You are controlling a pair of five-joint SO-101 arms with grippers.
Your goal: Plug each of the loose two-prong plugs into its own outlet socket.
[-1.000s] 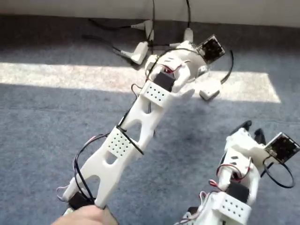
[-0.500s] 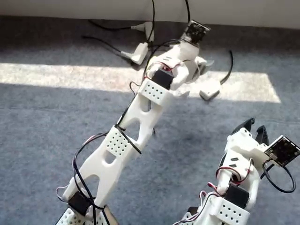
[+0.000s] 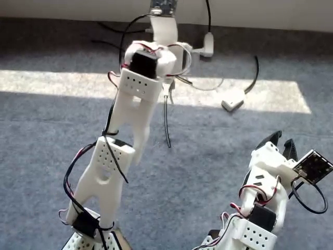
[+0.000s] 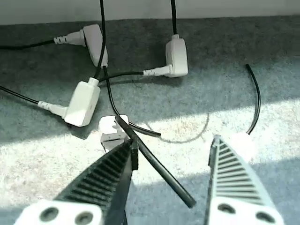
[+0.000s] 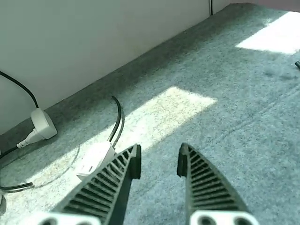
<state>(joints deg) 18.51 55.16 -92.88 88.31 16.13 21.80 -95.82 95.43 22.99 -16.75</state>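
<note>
My left gripper [image 4: 173, 147] hangs open over the carpet near the wall, and a loose black cable [image 4: 154, 161] runs across the gap between its fingers. A small white two-prong plug [image 4: 114, 130] lies just beyond one fingertip. Past it lie three white corded plug or socket bodies: one close [image 4: 82, 101], one by the wall [image 4: 93, 40] and one further along [image 4: 177, 56]. Another white plug [image 3: 232, 99] with a curved black cord lies in the sunlit strip. My right gripper [image 3: 282, 141] is open and empty, well short of that plug [image 5: 96, 159].
The floor is grey carpet with a bright sunlit band [image 3: 62, 83] across it. A pale wall [image 5: 93, 42] runs along the far edge, with black cords [image 4: 101, 18] going up it. The left arm [image 3: 136, 99] stretches far over the carpet's middle.
The left arm has swung to the left and further toward the wall, its wrist turning so the camera faces the plugs there. The right arm has stayed nearly still.
</note>
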